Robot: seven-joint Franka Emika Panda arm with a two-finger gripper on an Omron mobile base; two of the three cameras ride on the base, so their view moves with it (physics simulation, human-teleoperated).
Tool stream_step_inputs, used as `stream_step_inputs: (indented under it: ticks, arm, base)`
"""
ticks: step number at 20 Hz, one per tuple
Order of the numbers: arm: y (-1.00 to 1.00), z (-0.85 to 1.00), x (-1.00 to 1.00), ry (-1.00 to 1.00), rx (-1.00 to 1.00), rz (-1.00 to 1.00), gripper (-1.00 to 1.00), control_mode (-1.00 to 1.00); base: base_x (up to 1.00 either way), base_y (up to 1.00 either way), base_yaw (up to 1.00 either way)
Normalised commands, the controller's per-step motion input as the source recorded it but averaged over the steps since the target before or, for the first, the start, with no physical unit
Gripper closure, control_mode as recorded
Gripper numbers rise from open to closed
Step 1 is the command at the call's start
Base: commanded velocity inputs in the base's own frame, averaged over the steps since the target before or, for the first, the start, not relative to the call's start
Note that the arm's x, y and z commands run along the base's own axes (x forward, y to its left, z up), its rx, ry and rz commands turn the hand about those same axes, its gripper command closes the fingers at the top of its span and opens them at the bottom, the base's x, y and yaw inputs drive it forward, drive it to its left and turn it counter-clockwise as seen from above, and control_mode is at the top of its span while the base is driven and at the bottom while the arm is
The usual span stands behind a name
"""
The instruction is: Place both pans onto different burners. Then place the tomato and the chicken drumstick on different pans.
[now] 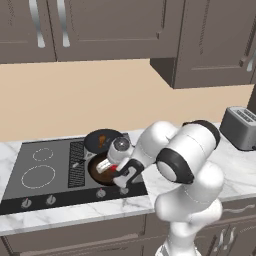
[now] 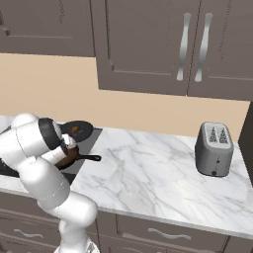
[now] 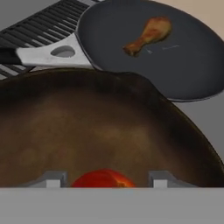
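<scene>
The deeper brown pan (image 3: 100, 127) sits on the cooktop (image 1: 55, 172), to the right of the black grille (image 3: 39, 30). Behind it lies the flat black skillet (image 3: 183, 65), with the chicken drumstick (image 3: 146, 36) lying in it. My gripper (image 3: 105, 181) hangs low over the inside of the brown pan, and the red tomato (image 3: 103, 178) is held between its fingertips. From the left base view the hand (image 1: 112, 165) reaches down into the brown pan (image 1: 97, 172), with the skillet (image 1: 102, 140) just beyond it.
Two white burner circles (image 1: 38, 176) lie bare on the left half of the cooktop. The knobs (image 1: 50, 200) line its front edge. A grey toaster (image 2: 213, 148) stands on the marble counter far to the right. The brown pan's handle (image 2: 91, 158) points right.
</scene>
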Motion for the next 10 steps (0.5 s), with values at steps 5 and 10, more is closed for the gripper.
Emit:
stream_step_inputs:
  ticks: [5, 10]
  arm:
    - [0.12, -0.32, 0.16, 0.01, -0.04, -0.01, 1.00, -1.00]
    - [0.10, -0.30, 0.15, 0.01, -0.03, -0.01, 1.00, -1.00]
  base:
    - [0.00, 0.00, 0.00]
    - [0.00, 0.00, 0.00]
